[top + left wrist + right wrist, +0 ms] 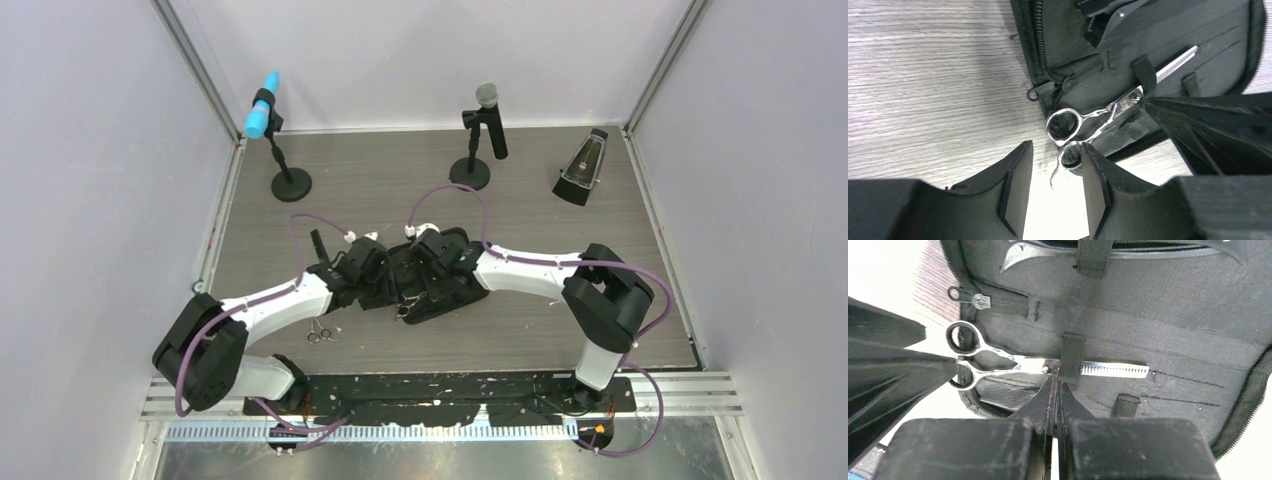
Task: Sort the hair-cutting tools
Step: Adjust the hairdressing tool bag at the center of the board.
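The work surface is a grey wood-grain table enclosed by pale walls. Two microphones on round bases and a metronome stand along its far side, well apart from the work. The open zip case lies at the centre.

Step in hand: seating one pair of scissors in the case. The toothed blade is threaded under an elastic loop, and the handle rings overhang the zip edge of the case. The right gripper is closed. Its tips are pressed together at the loop beside the pivot, with nothing visible between them. The left gripper stands parted just beside the rings and grips nothing.

Next move, as a judgement: the left gripper should close on the handle rings while the right opens and grips again at the loop. The second scissors lies on the table beside the left arm and will probably call for a low, flat pick.
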Tool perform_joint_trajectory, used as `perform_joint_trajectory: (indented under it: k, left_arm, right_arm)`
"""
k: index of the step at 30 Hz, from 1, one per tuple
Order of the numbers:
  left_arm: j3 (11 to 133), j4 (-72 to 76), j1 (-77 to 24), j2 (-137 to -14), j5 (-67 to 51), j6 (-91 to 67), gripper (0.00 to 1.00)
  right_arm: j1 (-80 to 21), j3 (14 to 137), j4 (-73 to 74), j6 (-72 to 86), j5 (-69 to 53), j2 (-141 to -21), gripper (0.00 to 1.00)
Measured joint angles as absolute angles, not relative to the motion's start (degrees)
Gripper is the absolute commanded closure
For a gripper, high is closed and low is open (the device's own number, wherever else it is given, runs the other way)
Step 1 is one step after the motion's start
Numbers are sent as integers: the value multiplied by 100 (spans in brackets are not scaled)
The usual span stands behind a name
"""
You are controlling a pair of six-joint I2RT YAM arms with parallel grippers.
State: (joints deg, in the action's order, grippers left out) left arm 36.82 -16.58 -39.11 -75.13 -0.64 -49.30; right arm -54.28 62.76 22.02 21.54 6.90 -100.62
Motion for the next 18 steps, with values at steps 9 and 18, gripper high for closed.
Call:
perform_joint_trajectory:
  k: [9,18]
  left_arm:
    - [3811,-1680,-3898,-8005,-67,-4912,63]
    - [3911,-1682,-3898,-8145,-130,-4901,65]
  right_arm:
    - [-5426,6165,1944,2182,613,-9913,82]
    - [-5339,6084,1962,2276,694,-9876,63]
